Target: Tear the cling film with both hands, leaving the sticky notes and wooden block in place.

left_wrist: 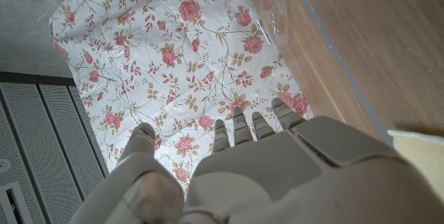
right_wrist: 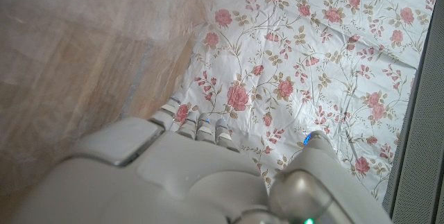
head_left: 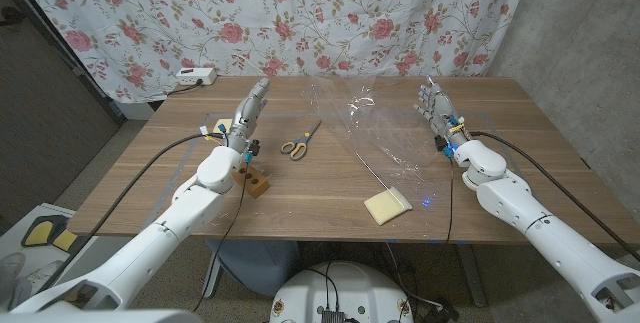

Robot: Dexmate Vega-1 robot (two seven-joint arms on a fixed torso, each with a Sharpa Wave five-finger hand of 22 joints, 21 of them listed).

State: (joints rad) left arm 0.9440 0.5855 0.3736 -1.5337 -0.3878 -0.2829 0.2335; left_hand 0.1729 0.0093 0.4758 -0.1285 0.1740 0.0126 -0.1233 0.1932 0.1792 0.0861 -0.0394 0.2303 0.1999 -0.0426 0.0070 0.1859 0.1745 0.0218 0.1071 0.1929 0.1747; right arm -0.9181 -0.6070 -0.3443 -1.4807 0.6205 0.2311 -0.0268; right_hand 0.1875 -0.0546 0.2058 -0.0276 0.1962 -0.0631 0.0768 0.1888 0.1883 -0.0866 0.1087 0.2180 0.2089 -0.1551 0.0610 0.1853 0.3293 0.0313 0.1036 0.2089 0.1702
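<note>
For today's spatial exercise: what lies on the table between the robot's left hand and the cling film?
In the head view, yellow-handled scissors lie on the table between the left hand and the cling film; the wood around them is bare.

Bare wooden table (head_left: pixel 150 178) lies open beside the left hand (head_left: pixel 254 103); scissors (head_left: pixel 298 142) lie between it and the cling film (head_left: pixel 378 133), wooden block and sticky notes (head_left: pixel 387 205) nearer the front edge

Even, soft light — glare on film (head_left: pixel 380 128), wrists blurred.
</note>
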